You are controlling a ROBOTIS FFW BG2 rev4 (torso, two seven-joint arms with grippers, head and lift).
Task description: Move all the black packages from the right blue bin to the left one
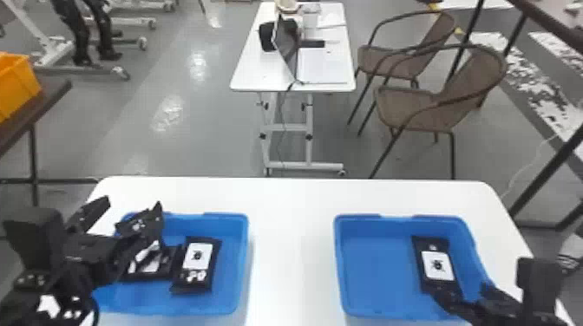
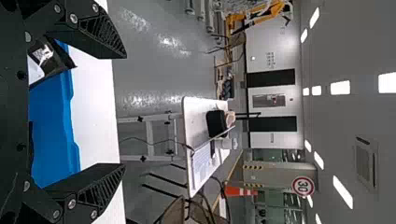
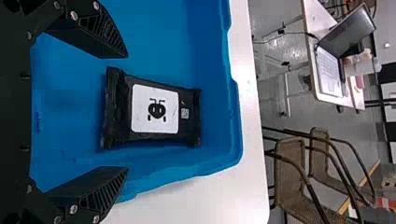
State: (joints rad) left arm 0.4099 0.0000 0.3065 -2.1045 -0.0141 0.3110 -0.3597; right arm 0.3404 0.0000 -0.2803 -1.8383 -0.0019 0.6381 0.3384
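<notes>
In the head view my right gripper [image 1: 466,295] is at the near end of a black package [image 1: 437,265], which lies by the right wall of the right blue bin [image 1: 375,277]. The right wrist view shows the right gripper [image 3: 125,112] open, its fingers apart on either side of the white-labelled package [image 3: 155,110]. My left gripper [image 1: 119,223] is over the left side of the left blue bin [image 1: 230,277]; in the left wrist view the left gripper [image 2: 123,112] is open. Black packages [image 1: 198,260] lie in that bin, one upper package [image 1: 141,222] tilted near the left gripper.
Both bins stand on a white table [image 1: 293,242], with a strip of tabletop between them. Beyond it are a smaller white table [image 1: 277,82] with a laptop, and brown chairs [image 1: 423,112]. An orange crate [image 1: 17,82] is at the far left.
</notes>
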